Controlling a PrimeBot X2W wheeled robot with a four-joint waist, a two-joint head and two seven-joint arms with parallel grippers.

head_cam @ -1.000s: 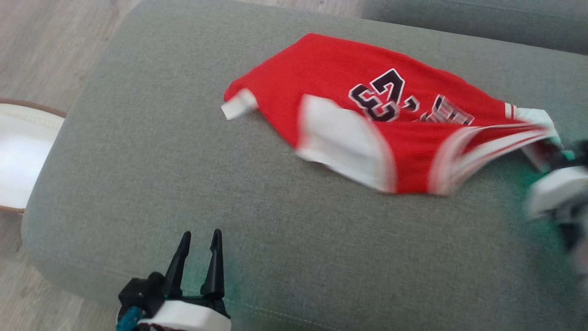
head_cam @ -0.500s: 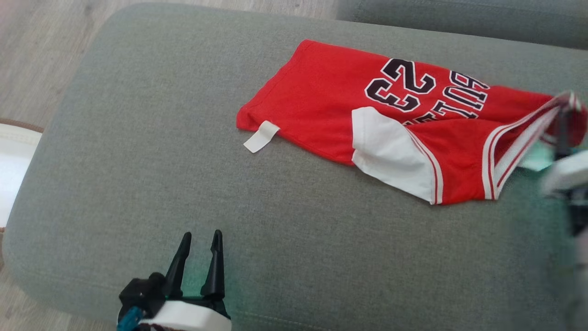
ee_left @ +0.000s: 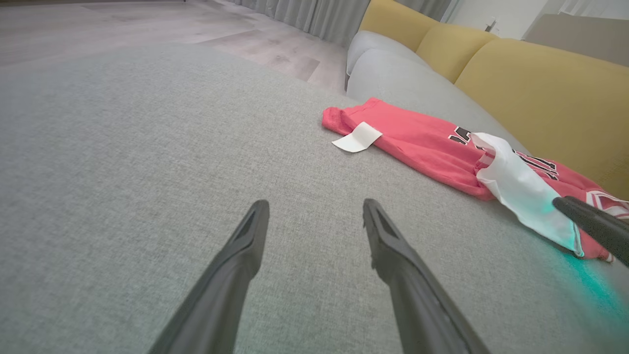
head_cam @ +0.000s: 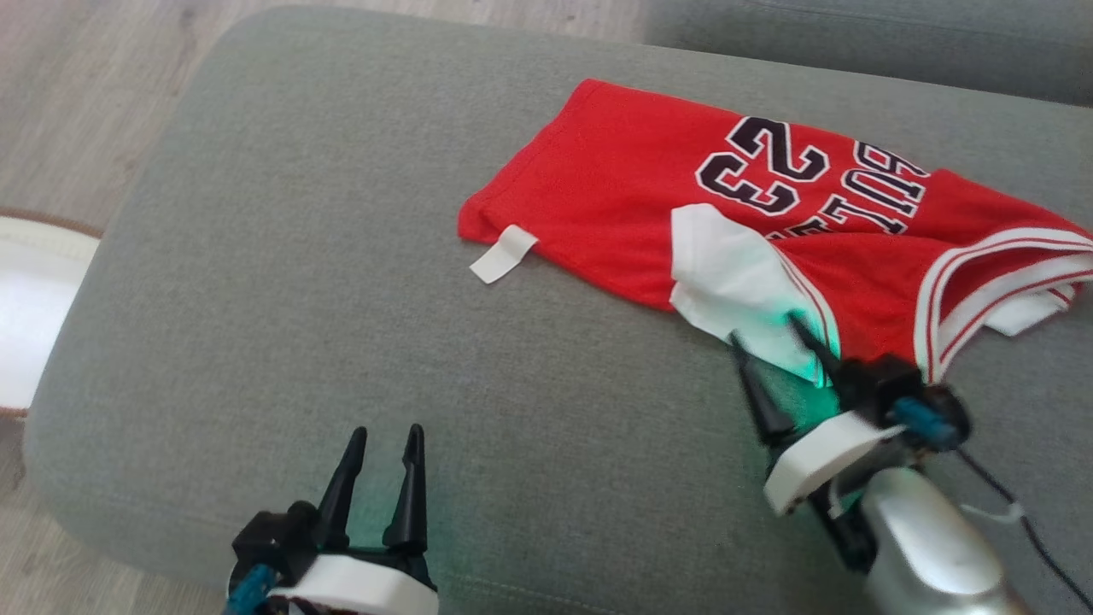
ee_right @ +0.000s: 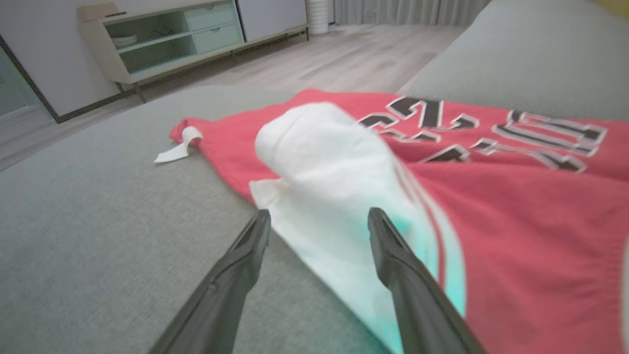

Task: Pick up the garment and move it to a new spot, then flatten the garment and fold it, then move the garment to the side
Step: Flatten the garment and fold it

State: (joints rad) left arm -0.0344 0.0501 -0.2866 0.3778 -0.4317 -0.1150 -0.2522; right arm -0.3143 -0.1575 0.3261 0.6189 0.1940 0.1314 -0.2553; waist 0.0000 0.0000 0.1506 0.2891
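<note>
The red garment [head_cam: 649,179] lies rumpled on the grey seat [head_cam: 341,256], toward its far right, number side up. A white tag [head_cam: 504,254] sticks out at its left end. A white flap [head_cam: 734,282] is turned up along the near edge. The right gripper [head_cam: 766,331] has its fingers apart at that flap, holding nothing; through the blur a tip may touch the cloth. The left gripper [head_cam: 387,431], fingers apart and empty, is over bare seat, well apart from the garment
</note>
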